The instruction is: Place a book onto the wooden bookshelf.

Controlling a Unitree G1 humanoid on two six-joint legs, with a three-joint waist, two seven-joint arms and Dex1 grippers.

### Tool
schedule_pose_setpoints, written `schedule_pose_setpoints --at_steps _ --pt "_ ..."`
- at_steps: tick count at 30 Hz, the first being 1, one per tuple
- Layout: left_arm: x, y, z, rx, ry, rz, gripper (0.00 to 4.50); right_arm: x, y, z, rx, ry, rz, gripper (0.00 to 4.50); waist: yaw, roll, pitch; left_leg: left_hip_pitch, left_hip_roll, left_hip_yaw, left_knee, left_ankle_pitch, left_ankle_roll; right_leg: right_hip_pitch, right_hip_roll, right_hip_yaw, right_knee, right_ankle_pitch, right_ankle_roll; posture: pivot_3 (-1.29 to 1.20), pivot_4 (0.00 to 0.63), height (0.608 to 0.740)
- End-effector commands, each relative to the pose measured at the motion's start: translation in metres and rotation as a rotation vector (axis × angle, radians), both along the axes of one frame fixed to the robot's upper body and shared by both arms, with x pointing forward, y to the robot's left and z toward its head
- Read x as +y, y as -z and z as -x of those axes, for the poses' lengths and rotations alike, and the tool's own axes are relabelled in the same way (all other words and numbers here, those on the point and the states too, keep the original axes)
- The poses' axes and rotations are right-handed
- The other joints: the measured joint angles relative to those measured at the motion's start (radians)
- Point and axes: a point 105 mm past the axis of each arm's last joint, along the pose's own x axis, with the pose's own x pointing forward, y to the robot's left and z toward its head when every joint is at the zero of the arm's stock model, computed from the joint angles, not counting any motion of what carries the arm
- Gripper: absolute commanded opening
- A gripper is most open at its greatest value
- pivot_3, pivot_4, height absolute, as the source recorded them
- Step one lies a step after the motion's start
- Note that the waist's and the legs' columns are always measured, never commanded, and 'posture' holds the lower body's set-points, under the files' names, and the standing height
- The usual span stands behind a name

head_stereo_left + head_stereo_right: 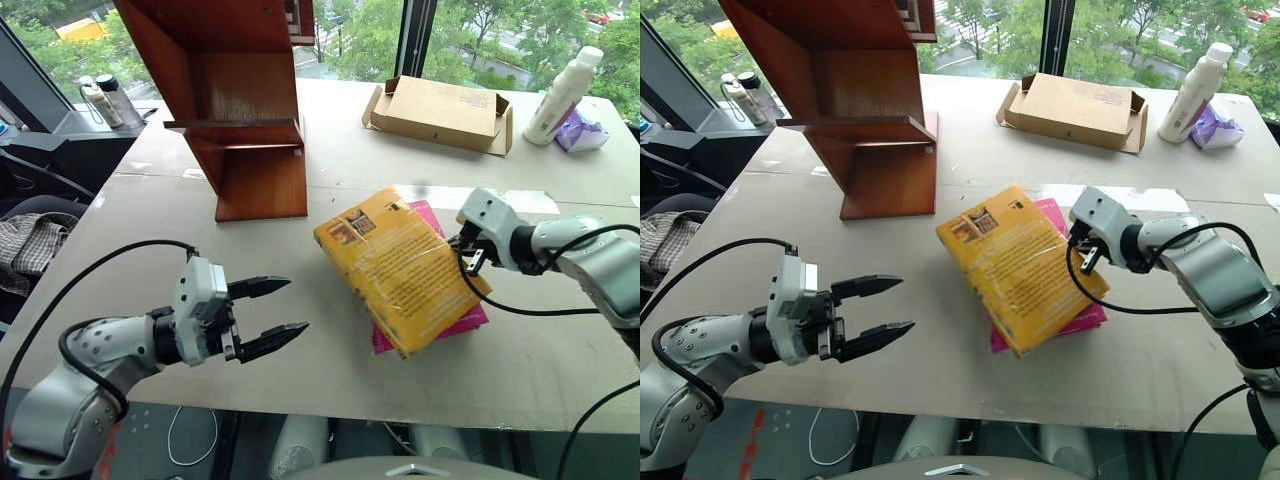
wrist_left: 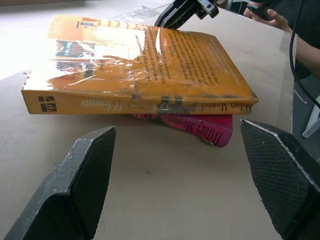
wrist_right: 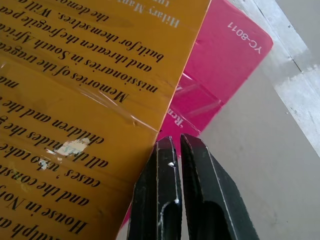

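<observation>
Fingertips of the right end effector (image 1: 466, 255), pressed together and empty, are nudging the book (image 1: 400, 268); left end effector (image 1: 270, 315) is gaping, lower left, ready to clamp the spine squarely.

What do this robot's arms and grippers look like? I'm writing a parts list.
Both arms are silver-grey rounded segments with black joint bands and loose black cables looping alongside. The left gripper has a white block body and two black tapered fingers with cross-hatched inner pads. The right gripper has the same white housing and glossy black fingers.
</observation>
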Motion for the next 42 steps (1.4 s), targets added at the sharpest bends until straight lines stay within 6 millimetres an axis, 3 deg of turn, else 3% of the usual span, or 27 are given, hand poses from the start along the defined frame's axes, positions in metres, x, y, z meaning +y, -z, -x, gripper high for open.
schedule_pose_setpoints --at_steps 1,5,8,10,11,14,17,22,29,42 --pt "0.003 -0.005 0.002 -0.044 -0.014 -0.009 4.09 0.011 -0.008 0.004 -0.041 -0.023 -0.025 0.04 0.002 0.000 0.000 0.000 0.000 0.000 0.000 0.000 0.000 0.000 0.000 0.000 0.000 0.000 0.000 0.00 0.150 0.740" --pt "0.008 0.000 0.004 -0.026 -0.037 -0.024 4.09 0.006 -0.014 0.003 -0.079 0.021 -0.051 0.04 0.004 0.000 0.000 0.000 0.000 0.000 0.000 0.000 0.000 0.000 0.000 0.000 0.000 0.000 0.000 0.00 0.150 0.740" --pt "0.013 0.006 -0.001 0.024 -0.115 0.001 4.09 -0.003 -0.041 0.005 -0.255 -0.010 -0.200 0.04 0.006 0.000 0.000 0.000 0.000 0.000 0.000 0.000 0.000 0.000 -0.001 -0.001 0.000 0.000 0.000 0.00 0.150 0.740" --pt "0.015 0.010 -0.005 0.055 -0.162 0.023 4.09 -0.021 -0.047 0.017 -0.386 -0.093 -0.136 0.04 0.014 0.000 0.000 0.000 0.000 -0.001 0.000 0.000 0.000 0.001 -0.001 -0.001 0.000 0.000 0.000 0.00 0.150 0.740" --pt "0.017 0.013 -0.006 0.083 -0.180 0.031 4.09 -0.028 -0.045 0.030 -0.303 -0.140 -0.204 0.04 0.016 0.000 0.000 -0.001 -0.001 -0.003 0.000 0.000 0.000 0.001 0.000 -0.003 0.000 0.000 0.000 0.00 0.150 0.740" --pt "0.020 0.019 -0.012 0.184 -0.226 0.091 4.09 -0.058 -0.059 0.066 -0.212 -0.159 -0.426 0.81 0.013 0.000 0.000 0.000 -0.003 -0.002 0.000 0.000 0.000 0.002 0.001 -0.002 0.000 0.001 0.004 0.00 0.150 0.740" --pt "0.020 0.017 -0.022 0.303 -0.252 0.186 4.09 -0.073 -0.068 0.098 -0.215 -0.208 -0.460 2.23 0.006 0.000 0.000 0.002 -0.002 -0.003 0.000 0.000 0.001 0.004 0.001 -0.003 0.000 0.001 0.006 0.00 0.150 0.740" --pt "0.018 0.021 -0.034 0.569 -0.281 0.287 4.09 -0.088 -0.068 0.122 -0.195 -0.186 -0.466 4.44 -0.004 0.000 -0.001 0.005 0.000 -0.004 0.002 0.000 0.001 0.005 0.001 -0.002 0.005 0.001 0.005 0.00 0.150 0.740" --pt "-0.002 0.033 -0.039 0.929 -0.216 0.389 4.09 -0.088 -0.073 0.138 -0.169 -0.215 -0.476 4.44 0.002 -0.001 -0.001 0.005 0.000 -0.003 0.003 0.000 0.001 0.005 0.004 -0.001 0.006 0.001 0.005 0.00 0.150 0.740" --pt "-0.077 0.051 -0.089 1.096 -0.217 0.606 4.09 -0.076 -0.079 0.143 -0.197 -0.216 -0.442 4.44 0.008 -0.002 -0.002 0.003 -0.003 -0.004 0.004 0.000 0.000 0.005 -0.001 -0.001 0.007 0.001 0.005 0.00 0.150 0.740"
